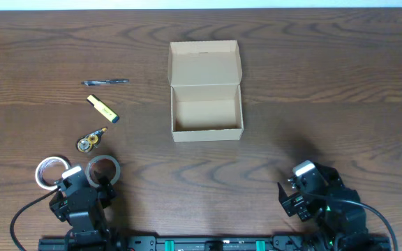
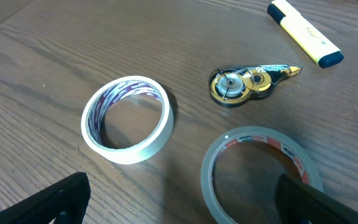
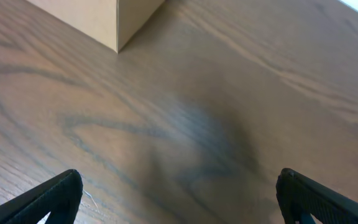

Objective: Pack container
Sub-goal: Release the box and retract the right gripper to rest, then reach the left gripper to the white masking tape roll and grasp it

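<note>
The tan cardboard container (image 1: pixel 206 115) stands open at the table's middle, its lid flap (image 1: pixel 204 63) folded back; a corner shows in the right wrist view (image 3: pixel 98 18). A white tape roll (image 1: pixel 47 171) (image 2: pixel 128 118), a clear tape roll (image 1: pixel 104 168) (image 2: pixel 260 171), a correction tape dispenser (image 1: pixel 92 140) (image 2: pixel 247 84), a yellow highlighter (image 1: pixel 102 108) (image 2: pixel 304 32) and a pen (image 1: pixel 106 82) lie at the left. My left gripper (image 1: pixel 82 183) (image 2: pixel 182 202) is open and empty over the clear roll's near edge. My right gripper (image 1: pixel 300 188) (image 3: pixel 179 199) is open and empty above bare wood.
The wooden table (image 1: pixel 326 84) reaches the front edge near both arm bases. Black cables run by the arms at the bottom.
</note>
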